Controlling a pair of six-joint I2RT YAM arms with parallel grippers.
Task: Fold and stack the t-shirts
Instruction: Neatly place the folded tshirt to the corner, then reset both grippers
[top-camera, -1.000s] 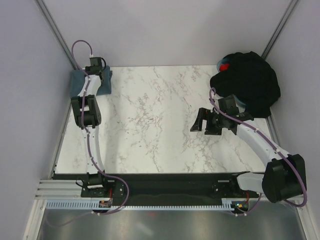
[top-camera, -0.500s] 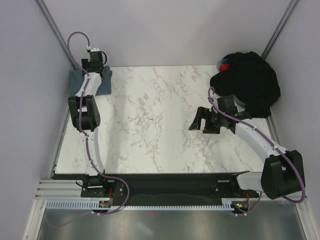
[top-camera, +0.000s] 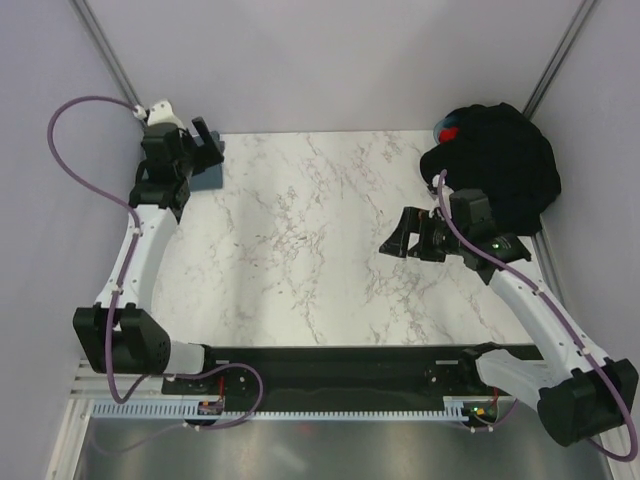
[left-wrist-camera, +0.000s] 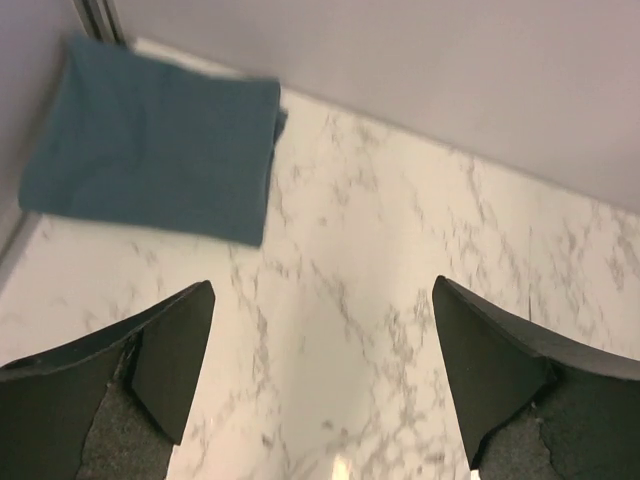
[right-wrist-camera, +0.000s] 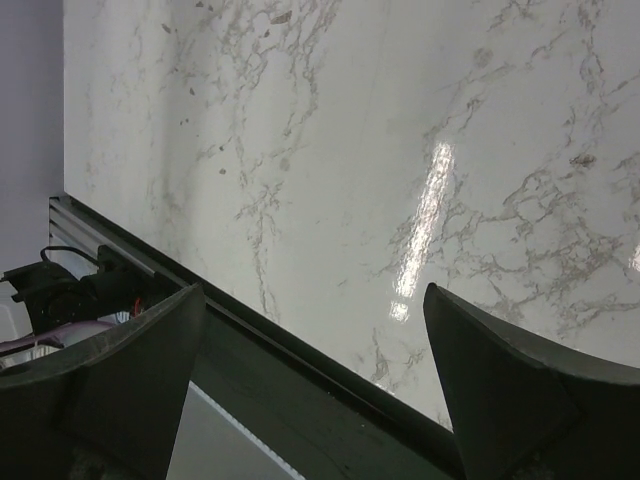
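A folded slate blue-grey t-shirt (left-wrist-camera: 150, 150) lies flat in the far left corner of the marble table (top-camera: 300, 250). In the top view most of this blue-grey t-shirt (top-camera: 208, 176) is covered by my left arm. My left gripper (top-camera: 207, 147) hovers above the table just beside it, open, with nothing between its fingers (left-wrist-camera: 170, 350). A heap of black t-shirts (top-camera: 500, 165) sits unfolded at the far right corner. My right gripper (top-camera: 393, 238) stands open and empty over the table, left of that heap and apart from it, its fingers (right-wrist-camera: 490, 380) spread wide.
A red and blue object (top-camera: 447, 131) peeks out at the heap's far left edge. Grey walls close in the table on the left, back and right. A black rail (right-wrist-camera: 330, 390) runs along the near edge, with purple cables (top-camera: 75, 120) looping by the left arm.
My left gripper has opened, lifted off the folded blue-grey t-shirt and turned toward the table's middle, its arm swinging out to the left. The right arm shifted only slightly.
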